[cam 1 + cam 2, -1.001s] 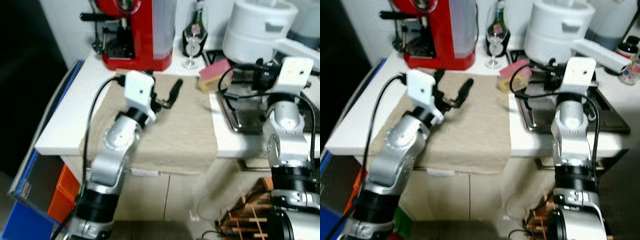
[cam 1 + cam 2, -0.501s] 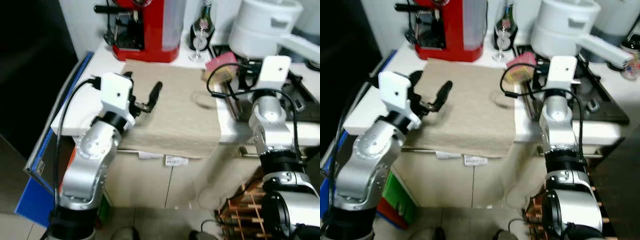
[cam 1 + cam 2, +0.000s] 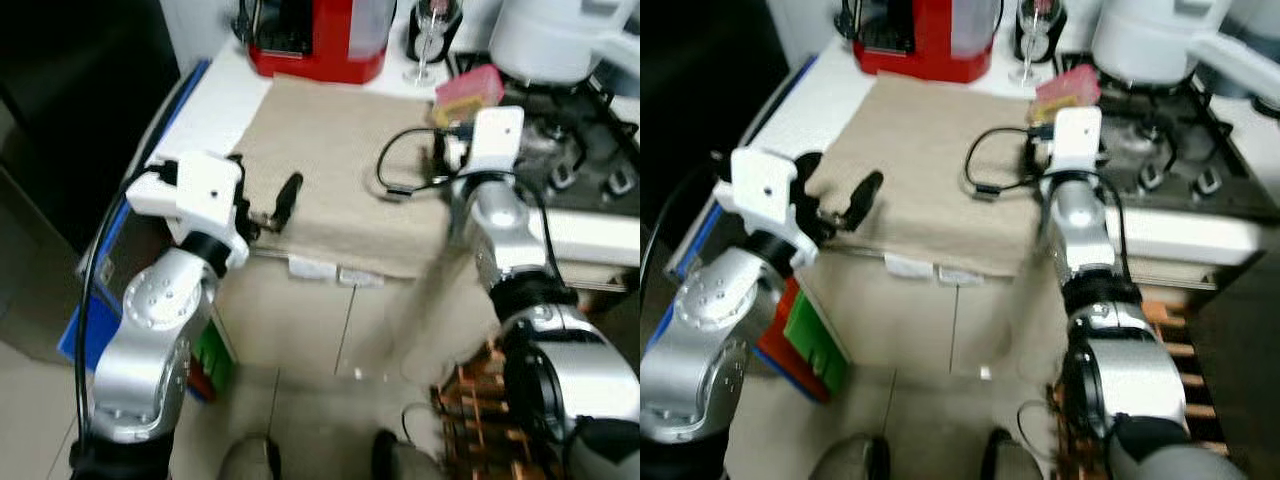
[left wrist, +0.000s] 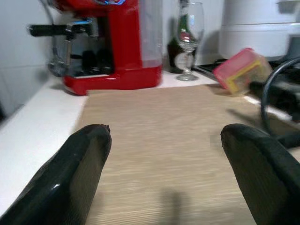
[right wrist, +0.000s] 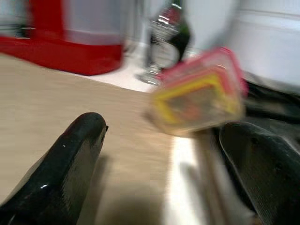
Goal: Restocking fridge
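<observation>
Left eye view: a white counter (image 3: pixel 205 100) carries a beige cloth (image 3: pixel 340 170). At 12 o'clock on it stands a red coffee machine (image 3: pixel 320 40), and a pink-lidded food container (image 3: pixel 467 92) lies tipped at 1 o'clock, beside the stove (image 3: pixel 580 170). The left gripper (image 3: pixel 268 205) hovers at the cloth's near edge, fingers spread and empty, apparently just held ready. Compared with a second ago the counter sits higher and farther off, and more floor shows, so the camera has pulled back.

Right eye view: the right arm (image 3: pixel 1080 215) reaches toward the container, the likely item to restock.

Left wrist view: both black fingers (image 4: pixel 84 159) are parted over bare cloth, and a wine glass (image 4: pixel 189 37) stands at the back.

Right wrist view: the right gripper (image 5: pixel 164 159) is released, fingers wide, with the container just ahead and ungrasped.
</observation>
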Controlling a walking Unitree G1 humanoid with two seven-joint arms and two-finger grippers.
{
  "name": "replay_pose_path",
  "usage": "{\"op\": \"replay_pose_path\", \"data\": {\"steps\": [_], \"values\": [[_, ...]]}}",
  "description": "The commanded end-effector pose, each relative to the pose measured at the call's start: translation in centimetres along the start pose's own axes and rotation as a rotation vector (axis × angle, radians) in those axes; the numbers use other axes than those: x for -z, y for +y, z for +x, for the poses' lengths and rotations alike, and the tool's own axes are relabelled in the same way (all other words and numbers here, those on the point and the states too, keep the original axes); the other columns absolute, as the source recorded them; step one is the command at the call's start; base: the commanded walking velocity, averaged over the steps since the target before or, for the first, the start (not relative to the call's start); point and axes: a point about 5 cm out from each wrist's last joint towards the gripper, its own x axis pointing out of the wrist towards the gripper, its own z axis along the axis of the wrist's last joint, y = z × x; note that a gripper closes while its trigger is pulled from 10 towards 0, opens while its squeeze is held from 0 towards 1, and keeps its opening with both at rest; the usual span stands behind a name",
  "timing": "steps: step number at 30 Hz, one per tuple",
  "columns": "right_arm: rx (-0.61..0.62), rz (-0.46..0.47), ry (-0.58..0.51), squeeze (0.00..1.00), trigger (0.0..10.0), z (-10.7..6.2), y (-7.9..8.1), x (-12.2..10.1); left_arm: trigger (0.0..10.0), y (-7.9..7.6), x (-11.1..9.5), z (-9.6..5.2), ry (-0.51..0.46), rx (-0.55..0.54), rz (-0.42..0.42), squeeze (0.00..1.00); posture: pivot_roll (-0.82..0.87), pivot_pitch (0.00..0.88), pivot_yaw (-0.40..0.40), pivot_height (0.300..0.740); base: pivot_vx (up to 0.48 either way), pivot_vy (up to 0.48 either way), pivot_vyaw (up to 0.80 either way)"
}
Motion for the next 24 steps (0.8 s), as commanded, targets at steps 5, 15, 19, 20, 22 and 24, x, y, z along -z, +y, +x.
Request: {"op": "replay_pose_path", "data": {"steps": [5, 15, 19, 20, 22, 24], "values": [[0.139, -0.001, -0.139, 0.0, 10.0, -3.1, -1.2, -0.9, 10.0, -1.0, -0.3, 0.3, -0.042, 0.018, -0.011, 0.0, 0.06, 0.132, -0.02, 0.74, 0.0, 0.0, 0.0], [0.3, -0.04, -0.317, 0.0, 10.0, -11.6, -3.2, -3.5, 10.0, -2.0, 1.5, 1.2, -0.025, 0.019, -0.088, 0.0, -0.08, 0.034, 0.0, 0.74, 0.0, 0.0, 0.0], [0.345, -0.082, -0.338, 0.0, 10.0, -12.8, -4.9, -4.0, 10.0, -2.3, 1.2, 2.2, -0.075, -0.01, -0.2, 0.0, -0.11, 0.0, 0.014, 0.74, 0.0, 0.0, 0.0], [0.353, -0.089, -0.34, 0.0, 10.0, -13.1, -5.3, -4.1, 10.0, -2.2, 0.7, 2.3, -0.112, -0.018, -0.182, 0.0, -0.12, 0.0, 0.016, 0.74, 0.0, 0.0, 0.0], [0.349, -0.102, -0.354, 0.0, 10.0, -13.7, -5.7, -4.4, 10.0, -2.0, 0.0, 2.1, -0.156, -0.024, -0.086, 0.0, -0.12, 0.0, 0.018, 0.74, 0.0, 0.0, 0.0], [0.336, -0.108, -0.357, 0.0, 10.0, -14.6, -5.6, -4.5, 10.0, -1.8, -0.3, 1.4, -0.159, -0.029, -0.037, 0.0, -0.11, 0.0, 0.018, 0.74, 0.0, 0.0, 0.0]]}}
